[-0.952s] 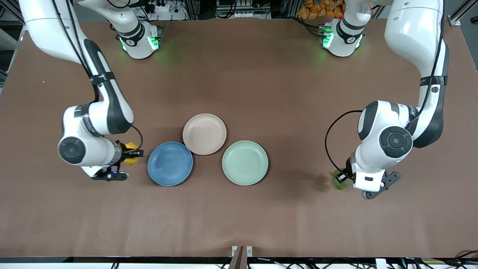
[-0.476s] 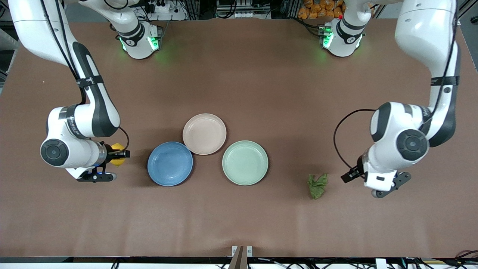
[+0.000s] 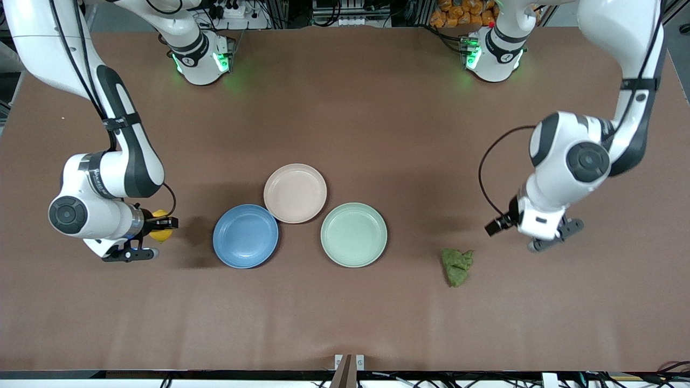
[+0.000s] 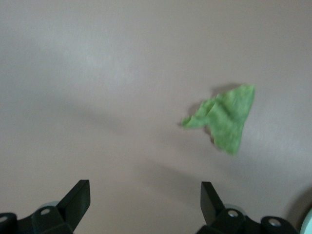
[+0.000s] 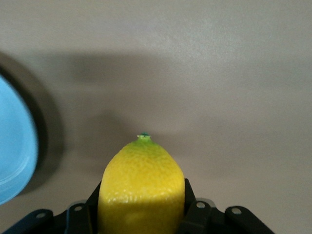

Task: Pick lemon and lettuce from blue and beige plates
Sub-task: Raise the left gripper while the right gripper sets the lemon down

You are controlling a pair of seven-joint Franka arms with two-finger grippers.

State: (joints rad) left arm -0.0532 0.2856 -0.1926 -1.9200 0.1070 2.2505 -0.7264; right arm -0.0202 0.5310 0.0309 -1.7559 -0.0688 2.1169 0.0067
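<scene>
The right gripper (image 3: 161, 226) is clamped on the lemon (image 3: 159, 226) and holds it in the air over bare table (image 3: 345, 323) toward the right arm's end, beside the blue plate (image 3: 246, 236) and clear of it. In the right wrist view the lemon (image 5: 141, 192) sits between the two fingers, its small green tip pointing away from the gripper (image 5: 141, 209), with an edge of the blue plate (image 5: 14, 151) showing at the side of that view. The left gripper (image 3: 498, 222) hangs over bare table toward the left arm's end with its jaws apart and nothing between them; the left wrist view shows both fingertips (image 4: 75, 197) spread wide. The lettuce (image 3: 457, 265) lies flat on the table, off every plate, nearer to the front camera than the green plate (image 3: 353, 235) and near the left gripper but not touching it. The left wrist view shows the lettuce (image 4: 223, 117) alone on the bare surface. The beige plate (image 3: 295, 193) touches the blue plate's rim and lies just beside the green one; all three plates hold nothing.
</scene>
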